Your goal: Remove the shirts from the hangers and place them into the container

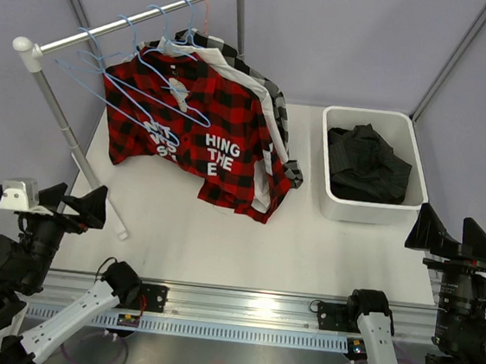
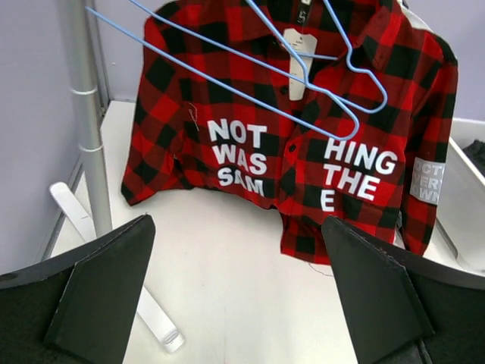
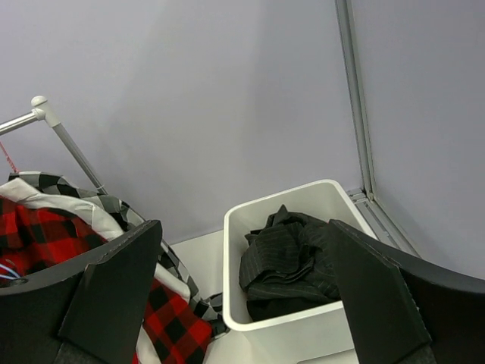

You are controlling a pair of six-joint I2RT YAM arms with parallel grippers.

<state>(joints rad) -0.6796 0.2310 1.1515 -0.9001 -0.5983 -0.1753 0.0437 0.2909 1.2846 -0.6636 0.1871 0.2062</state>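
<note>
So the left claw [image 1: 74, 197] was spread wide with nothing between its fingers, held high at the near left corner of the bench [image 1: 219, 240]. It was aimed straight at the plaid shirt [image 2: 288, 152], well short of touching it. That red-black one hung at the front of the rail [image 1: 129, 22], white lettering facing the arms, and its hem came down to the bench top. A couple of bare blue hangers [image 2: 303, 83] dangled slantwise across its chest. The upright pole [image 2: 83, 114] of the rack stood to the claw's left, with its white foot [image 2: 151, 318] lying flat on the bench just ahead of the left finger.

The right claw [image 1: 446, 222] was spread wide too and held nothing, hovering at the near right corner, just this side of the container [image 1: 367, 115]. The white tub sat on the right of the bench, well apart from the rack. Inside it was a crumpled heap of dark shirts [image 1: 366, 165], and up close the top one showed fine pinstripes.

Behind the plaid shirt on the rail hung the white shirt [image 1: 264, 106], and behind that the checked shirt [image 1: 278, 94]. Only their right-hand edges peeked out. A pink hanger [image 1: 201, 4] hooked on the far end of the rail.
</note>
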